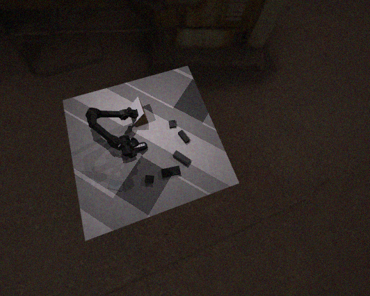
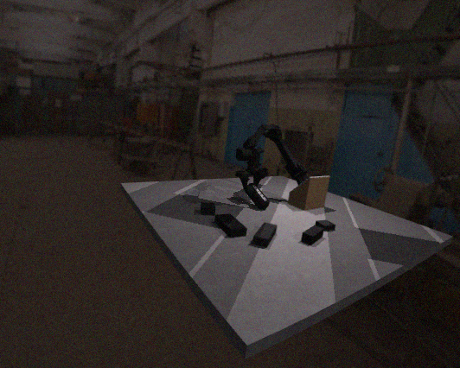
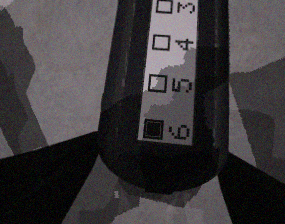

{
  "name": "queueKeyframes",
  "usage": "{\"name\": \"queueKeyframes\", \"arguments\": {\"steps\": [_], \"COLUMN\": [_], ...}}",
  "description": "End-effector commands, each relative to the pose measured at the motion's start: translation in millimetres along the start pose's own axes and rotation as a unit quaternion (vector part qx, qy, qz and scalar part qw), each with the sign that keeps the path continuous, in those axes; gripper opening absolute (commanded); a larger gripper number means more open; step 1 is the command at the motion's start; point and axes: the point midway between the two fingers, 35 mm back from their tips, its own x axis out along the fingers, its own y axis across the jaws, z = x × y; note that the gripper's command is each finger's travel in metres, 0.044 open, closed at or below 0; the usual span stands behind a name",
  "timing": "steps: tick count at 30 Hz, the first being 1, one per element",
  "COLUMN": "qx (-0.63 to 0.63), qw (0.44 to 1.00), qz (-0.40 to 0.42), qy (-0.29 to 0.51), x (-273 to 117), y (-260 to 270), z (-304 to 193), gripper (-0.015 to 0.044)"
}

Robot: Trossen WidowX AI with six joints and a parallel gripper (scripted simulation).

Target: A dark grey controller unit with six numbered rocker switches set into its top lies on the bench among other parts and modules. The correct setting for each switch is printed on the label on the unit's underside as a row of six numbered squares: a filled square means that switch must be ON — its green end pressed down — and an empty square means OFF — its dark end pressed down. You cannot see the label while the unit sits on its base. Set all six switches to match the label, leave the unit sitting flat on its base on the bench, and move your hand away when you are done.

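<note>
The dark controller unit (image 1: 140, 146) (image 2: 258, 197) (image 3: 213, 100) is held tilted, its lower end close above the bench in the exterior view. My gripper (image 2: 252, 186) (image 3: 158, 147) is shut on the unit near one end, a black finger on each side. The underside faces the wrist camera. Its white label (image 3: 173, 65) shows square 6 filled and squares 5, 4 and 3 empty. Squares 1 and 2 are outside the wrist view. The rocker switches face away and cannot be made out.
Several dark blocks lie on the bench, among them a large one (image 1: 171, 171) (image 2: 230, 225), a long one (image 1: 182, 158) (image 2: 265, 235) and a small cube (image 1: 149, 179) (image 2: 207, 208). An upright brown panel (image 2: 317, 192) stands beside the arm's base. Shadows cross the patterned bench.
</note>
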Motion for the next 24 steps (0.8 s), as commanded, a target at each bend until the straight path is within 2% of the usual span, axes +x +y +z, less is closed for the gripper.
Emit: {"name": "queueKeyframes", "arguments": {"steps": [1,24], "qx": [-0.006,-0.006], "qw": [1.0,1.0], "qz": [0.003,0.003], "qy": [-0.006,-0.005], "x": [4.8,20.7], "y": [2.5,2.6], "z": [1.9,-7.4], "gripper": [0.0338,0.0338]}}
